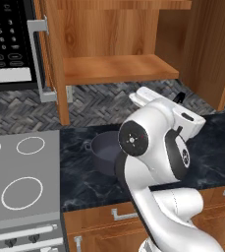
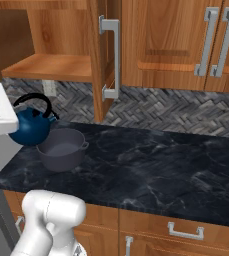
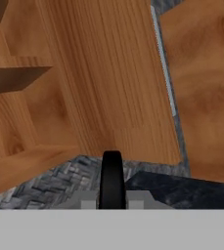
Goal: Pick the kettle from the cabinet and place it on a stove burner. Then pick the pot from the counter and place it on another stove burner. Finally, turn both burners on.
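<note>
Left: grey cooktop (image 1: 23, 206) with white-ring burners (image 1: 30, 145), bare. Next right, black counter (image 2: 151, 165) carrying pot (image 2: 62, 149), close to cooktop edge.

Kettle (image 2: 32, 127) hanging in air above counter's left end, just behind and left of pot, clear of cabinet (image 1: 114, 66) shelf. Gripper (image 3: 112, 197) clamped shut on black arched handle (image 3: 112, 180) (handle passing between the fingers in hand view). Hold sits at handle's left end, not at the crown, the sensible point for this load.

Handling judgement, kettle: rigid, small, likely light; free to swing beneath handle, so tilt toward spout probable under quick motion. Smooth round body a poor place to grip; handle only.

Handling judgement, pot: rigid, wider and probably heavier; rim wall near a loop handle the likely purchase, off-centre grip prone to tipping.

Right: closed doors (image 2: 176, 42), bar handles; counter beneath.
</note>
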Available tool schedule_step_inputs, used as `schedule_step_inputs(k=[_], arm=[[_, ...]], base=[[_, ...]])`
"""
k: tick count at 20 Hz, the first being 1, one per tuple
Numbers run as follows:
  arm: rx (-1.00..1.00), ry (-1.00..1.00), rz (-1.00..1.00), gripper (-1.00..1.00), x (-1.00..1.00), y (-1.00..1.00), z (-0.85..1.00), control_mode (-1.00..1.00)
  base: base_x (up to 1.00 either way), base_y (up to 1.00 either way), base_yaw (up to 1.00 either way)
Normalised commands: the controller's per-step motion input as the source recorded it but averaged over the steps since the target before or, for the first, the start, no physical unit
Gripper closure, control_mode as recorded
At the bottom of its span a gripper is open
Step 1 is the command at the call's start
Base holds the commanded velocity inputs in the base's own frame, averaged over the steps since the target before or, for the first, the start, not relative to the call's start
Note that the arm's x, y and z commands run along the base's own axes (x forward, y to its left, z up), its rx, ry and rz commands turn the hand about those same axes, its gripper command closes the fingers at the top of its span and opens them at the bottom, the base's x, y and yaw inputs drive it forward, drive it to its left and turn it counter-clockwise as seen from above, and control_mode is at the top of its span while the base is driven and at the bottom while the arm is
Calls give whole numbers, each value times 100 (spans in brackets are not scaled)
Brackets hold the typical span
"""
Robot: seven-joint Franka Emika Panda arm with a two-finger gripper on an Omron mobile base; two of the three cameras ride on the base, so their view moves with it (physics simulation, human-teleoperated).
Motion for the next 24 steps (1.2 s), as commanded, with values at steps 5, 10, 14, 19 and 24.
schedule_step_inputs(k=[5,10,14,19,24], arm=[[0,-1,0,100,-6,0,0,100],[0,0,0,100,0,0,0,100],[0,0,0,100,0,0,0,100],[0,0,0,100,0,0,0,100],[0,0,0,100,0,0,0,100]], base=[[-19,7,0],[-25,43,0],[-22,54,0],[-50,32,-3],[-54,38,-3]])
